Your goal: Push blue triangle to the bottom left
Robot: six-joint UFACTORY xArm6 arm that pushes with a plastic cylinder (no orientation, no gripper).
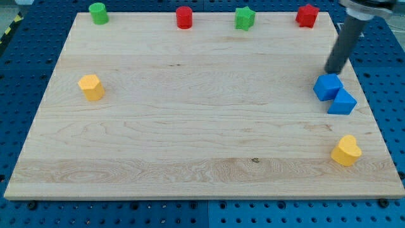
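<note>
To do this push well, the tip point(331, 71) should go around to the view's right of the blue triangle point(342, 102) and press toward the bottom left, without taking the blue cube point(328, 86) along. The rod has no jaws and holds nothing. The triangle lies near the board's right edge, just below the tip, touching the cube.

Along the top edge of the wooden table point(190, 126): green cylinder point(98, 12), red cylinder point(184, 17), green star point(244, 18), red block point(307, 15). Yellow block point(91, 87) at the view's left, blue cube point(328, 86) at right, yellow heart point(347, 150) at bottom right.
</note>
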